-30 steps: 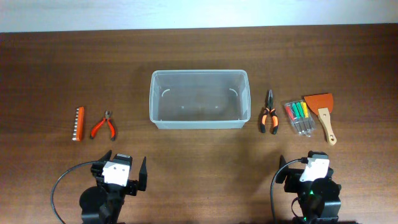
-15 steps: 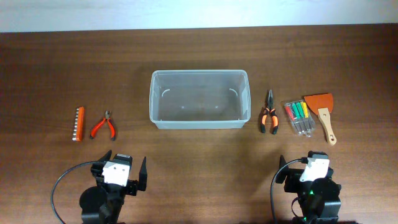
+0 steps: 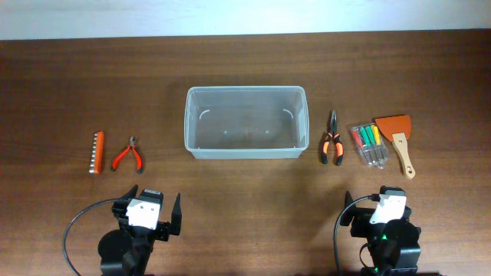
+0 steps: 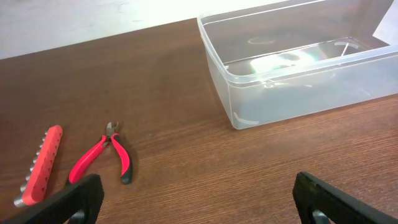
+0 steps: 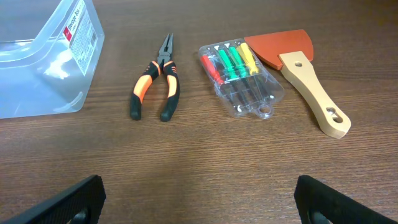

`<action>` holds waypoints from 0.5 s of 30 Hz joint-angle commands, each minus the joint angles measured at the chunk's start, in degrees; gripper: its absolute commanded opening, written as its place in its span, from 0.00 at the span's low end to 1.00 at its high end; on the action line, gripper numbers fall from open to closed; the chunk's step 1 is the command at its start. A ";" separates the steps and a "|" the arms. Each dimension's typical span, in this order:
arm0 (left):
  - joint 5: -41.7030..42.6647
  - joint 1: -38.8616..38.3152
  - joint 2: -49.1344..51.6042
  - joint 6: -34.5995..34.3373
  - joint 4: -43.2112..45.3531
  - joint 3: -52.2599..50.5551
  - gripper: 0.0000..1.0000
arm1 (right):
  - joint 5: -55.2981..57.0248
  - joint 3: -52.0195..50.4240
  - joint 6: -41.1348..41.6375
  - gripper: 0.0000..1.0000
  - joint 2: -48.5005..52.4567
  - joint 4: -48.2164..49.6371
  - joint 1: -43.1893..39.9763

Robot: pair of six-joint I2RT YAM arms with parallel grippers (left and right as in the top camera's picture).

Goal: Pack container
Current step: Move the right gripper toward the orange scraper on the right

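The clear plastic container (image 3: 245, 123) stands empty at the table's middle; it also shows in the left wrist view (image 4: 298, 59) and the right wrist view (image 5: 43, 62). Left of it lie an orange bit holder (image 3: 95, 152) and red cutters (image 3: 129, 156). Right of it lie orange-black pliers (image 3: 331, 139), a small clear case of coloured bits (image 3: 367, 145) and an orange scraper with a wooden handle (image 3: 397, 142). My left gripper (image 3: 150, 215) is open and empty near the front edge, in front of the cutters (image 4: 102, 160). My right gripper (image 3: 380, 218) is open and empty in front of the clear case.
The wooden table's far edge meets a white wall (image 3: 245, 15). Black cables (image 3: 73, 230) loop beside each arm base at the front. The bit holder (image 4: 40, 165), case (image 5: 239, 78) and scraper (image 5: 298, 68) show in the wrist views.
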 commanded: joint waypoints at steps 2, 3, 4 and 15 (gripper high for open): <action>1.01 -0.22 -0.66 0.72 0.20 -0.37 0.99 | 0.70 -0.44 0.22 0.98 -0.63 0.13 -0.26; 1.01 -0.22 -0.66 0.72 0.20 -0.37 0.99 | 0.70 -0.42 0.22 0.98 -0.63 0.13 -0.26; 1.01 -0.22 -0.66 0.72 0.20 -0.37 0.99 | 0.70 -0.42 0.22 0.98 -0.63 0.13 -0.26; -0.07 -0.22 -0.66 0.74 5.84 -0.39 0.99 | 0.70 -0.44 0.22 0.98 -0.63 0.13 -0.26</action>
